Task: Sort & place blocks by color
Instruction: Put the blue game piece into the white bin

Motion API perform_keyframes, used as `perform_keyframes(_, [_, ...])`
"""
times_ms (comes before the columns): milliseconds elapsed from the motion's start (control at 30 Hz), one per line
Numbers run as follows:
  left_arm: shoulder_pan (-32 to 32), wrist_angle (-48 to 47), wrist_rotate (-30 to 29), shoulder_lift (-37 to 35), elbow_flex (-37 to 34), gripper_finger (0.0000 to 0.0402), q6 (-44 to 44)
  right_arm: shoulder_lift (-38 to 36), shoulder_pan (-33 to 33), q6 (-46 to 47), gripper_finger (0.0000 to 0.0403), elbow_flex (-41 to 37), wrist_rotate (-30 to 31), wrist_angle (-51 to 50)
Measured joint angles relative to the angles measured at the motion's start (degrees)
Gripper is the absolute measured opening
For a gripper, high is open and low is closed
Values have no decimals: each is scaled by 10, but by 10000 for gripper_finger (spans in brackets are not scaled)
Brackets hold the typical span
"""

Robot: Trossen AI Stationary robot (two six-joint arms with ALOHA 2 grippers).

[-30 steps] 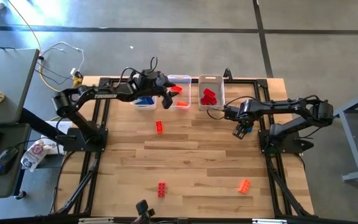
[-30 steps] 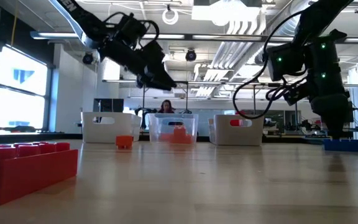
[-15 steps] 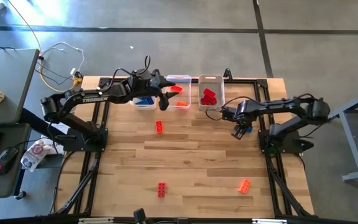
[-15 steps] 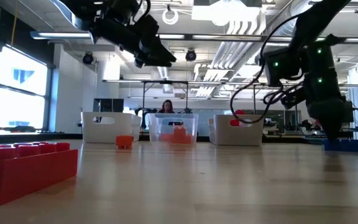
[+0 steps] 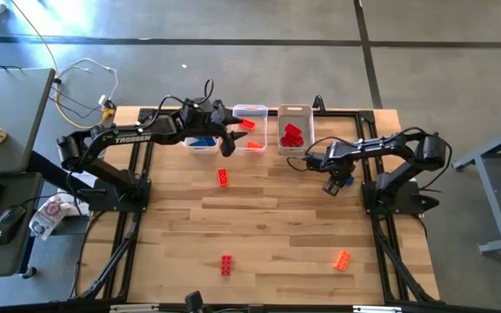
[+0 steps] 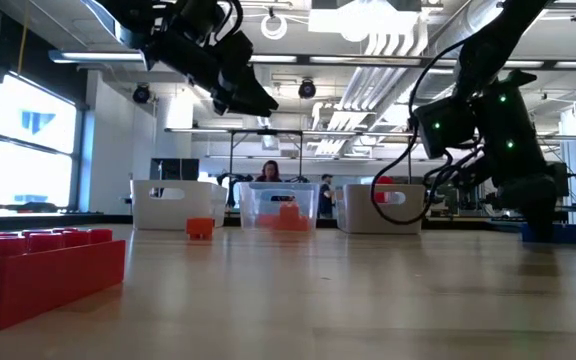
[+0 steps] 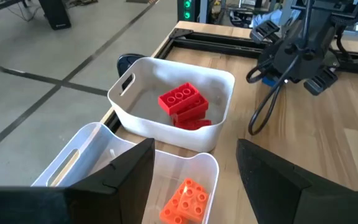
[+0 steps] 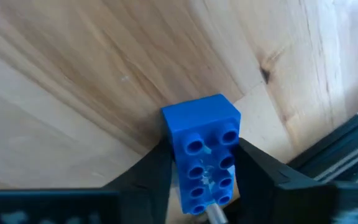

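Three white bins stand in a row at the far edge. The left one holds blue blocks, the middle one orange blocks, and the right one red blocks. My left gripper hovers open above the middle bin and holds nothing. My right gripper is down at the table's right side, near the right bin, shut on a blue block. Loose blocks lie on the wood: one mid-table, a red one and an orange one near the front edge. My right gripper pinches the blue block by its two long sides, one finger on each side, with the studded face toward the wrist camera. The fingers come from above, pointing down. In the low view the block sits at table level under the fingers.
The black table frame runs close beside the right gripper. The right arm's cable loops near the right bin. A wide stretch of bare wood lies between the bins and the front blocks. People show far behind the table.
My left gripper has risen higher above the middle bin and shifted slightly toward the table's left. My right arm's wrist and elbow have swung toward the table's left, while its fingers stayed down at the blue block, which has not moved.
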Motion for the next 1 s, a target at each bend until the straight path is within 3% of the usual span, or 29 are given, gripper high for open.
perform_keyframes(67, [0, -1, 0, 0, 0, 211, 0, 1, 0, 4, 105, 2, 0, -6])
perform_keyframes(433, [0, -26, 0, 0, 0, 211, 0, -7, 2, 7, 104, 46, -39, -2])
perform_keyframes(1000, [0, -40, -14, 0, 0, 212, 0, -136, 81, 130, 104, 104, -22, -15])
